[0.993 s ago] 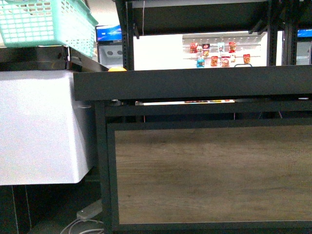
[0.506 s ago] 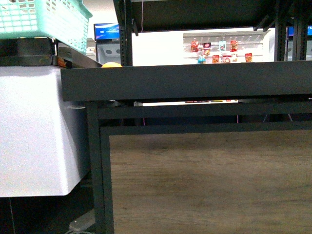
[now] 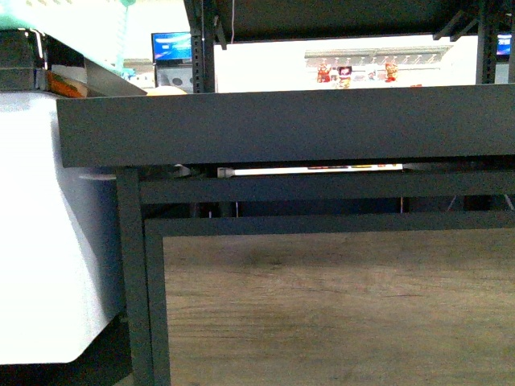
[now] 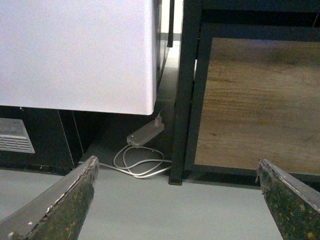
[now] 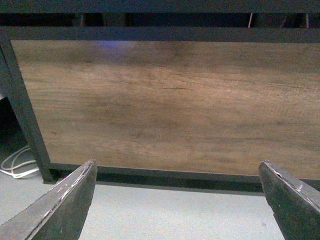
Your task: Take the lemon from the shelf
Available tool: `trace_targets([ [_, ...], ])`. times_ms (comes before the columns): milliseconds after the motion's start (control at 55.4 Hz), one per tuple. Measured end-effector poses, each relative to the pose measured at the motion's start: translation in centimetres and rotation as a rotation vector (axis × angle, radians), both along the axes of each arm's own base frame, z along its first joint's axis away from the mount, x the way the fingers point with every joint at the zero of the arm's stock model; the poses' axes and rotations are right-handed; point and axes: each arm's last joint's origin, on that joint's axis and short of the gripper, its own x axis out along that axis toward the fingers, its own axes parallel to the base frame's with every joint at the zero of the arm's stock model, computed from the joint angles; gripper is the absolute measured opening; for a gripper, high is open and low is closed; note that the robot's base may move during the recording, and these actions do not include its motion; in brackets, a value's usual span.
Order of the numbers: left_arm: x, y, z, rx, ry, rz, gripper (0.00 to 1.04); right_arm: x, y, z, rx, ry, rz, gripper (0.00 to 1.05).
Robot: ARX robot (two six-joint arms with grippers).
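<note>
Over the last 1 second the shelf (image 3: 322, 125) has swelled in the front view. Its black front rim stands taller in the frame, its left corner has slid further left, and the wood-grain panel (image 3: 338, 314) fills the lower part. We read that as the base closing on the stand. The lemon (image 3: 165, 91) sits on the tray near the left end, behind the rim. Its yellow top stood clear before; now only a pale sliver shows over the edge, so the front view gives us little to aim by. Neither arm appears there. Both wrist views look at the panel and the floor, so we judge the 2 arms hang well below tray level. The left gripper (image 4: 177, 165) has its fingers spread wide with nothing between them, and the right gripper (image 5: 177, 165) likewise. We judge an arm must rise over the rim before any reach.
</note>
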Motion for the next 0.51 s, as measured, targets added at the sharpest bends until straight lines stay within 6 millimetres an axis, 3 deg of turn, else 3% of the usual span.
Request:
trace_targets([
  [506, 0.0, -0.01, 0.0, 0.0, 0.0, -0.002, 0.97, 0.0, 0.0, 0.0, 0.0, 0.0, 0.0, 0.97],
])
